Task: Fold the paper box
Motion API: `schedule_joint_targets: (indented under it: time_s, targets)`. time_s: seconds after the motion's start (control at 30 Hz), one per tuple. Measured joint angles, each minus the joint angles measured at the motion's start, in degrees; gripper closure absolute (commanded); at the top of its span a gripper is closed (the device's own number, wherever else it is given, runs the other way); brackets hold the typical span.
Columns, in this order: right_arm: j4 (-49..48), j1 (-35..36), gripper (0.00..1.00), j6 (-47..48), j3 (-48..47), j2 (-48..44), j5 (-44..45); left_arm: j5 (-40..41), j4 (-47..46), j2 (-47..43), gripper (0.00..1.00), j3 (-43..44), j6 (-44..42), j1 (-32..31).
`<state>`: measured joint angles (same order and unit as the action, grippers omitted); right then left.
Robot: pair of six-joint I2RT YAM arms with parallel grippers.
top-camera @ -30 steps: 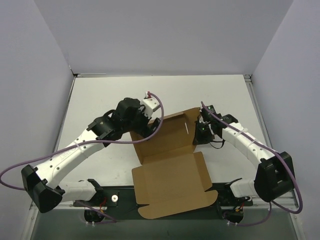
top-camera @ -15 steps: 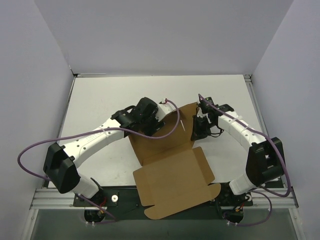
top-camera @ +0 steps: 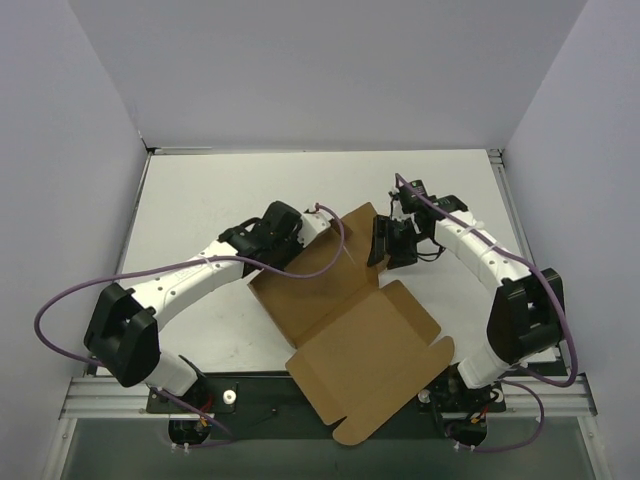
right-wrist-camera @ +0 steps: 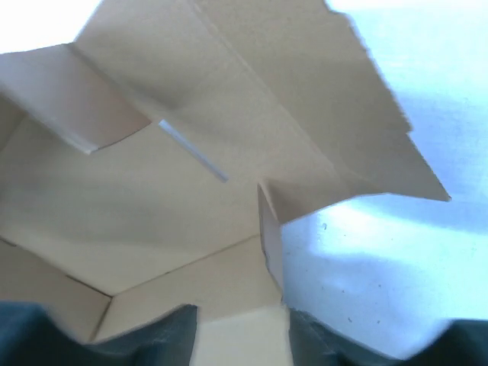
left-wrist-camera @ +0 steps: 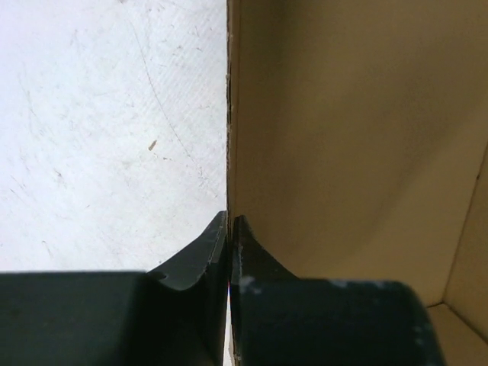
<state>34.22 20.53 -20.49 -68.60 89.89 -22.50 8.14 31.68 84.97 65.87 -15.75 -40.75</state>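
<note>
Where the left gripper (left-wrist-camera: pixel 229 221) meets the work, we see its two dark fingers (left-wrist-camera: pixel 200 255) clenched on a raised side wall of the plain brown corrugated cardboard paper box (top-camera: pixel 365 345), with the thin edge of the board standing upright between them. Across the sheet, the right gripper (top-camera: pixel 392 243) is released: its jaws stand apart around a short upright flap at the far right corner, and the wrist view shows nothing pinched. Outward from both pincers the half-formed box spreads over the middle of the flat white tabletop (top-camera: pixel 200 200). Its shallow tray part lies at the far end between the two arms, and its broad lid panel and rounded tongue reach past the table's near edge. The long axis runs from the far middle down toward the near right, so the bulk of the sheet lies nearward of both pincers. We judge that the next fold turns on this: the left arm anchors the far left wall, while the right arm sits nearer the loose corner flap and the slotted far panel.
</note>
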Motion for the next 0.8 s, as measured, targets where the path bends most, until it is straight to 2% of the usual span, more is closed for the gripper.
schedule_joint_targets:
  time_s: [0.1, 0.33, 0.57, 0.8]
  targets:
    - [0.4, -0.2, 0.37, -0.6, -1.7, -0.1, -0.5, 0.0, -1.1, -0.1, 0.91, -2.0, 0.1, 0.4]
    - [-0.2, -0.3, 0.36, -4.0, -8.0, -1.4, -0.6, -2.3, -5.5, -2.1, 0.91, -7.3, 1.2, 2.7]
    - [-7.9, 0.0, 0.34, -9.6, -9.6, -0.3, -0.9, -4.7, -7.3, -1.2, 0.91, -8.5, 2.6, 4.2]
    - [-17.5, 1.9, 0.46, -14.4, -10.4, 7.7, 0.7, -6.0, -7.9, 1.0, 0.92, -8.5, 3.2, 4.2]
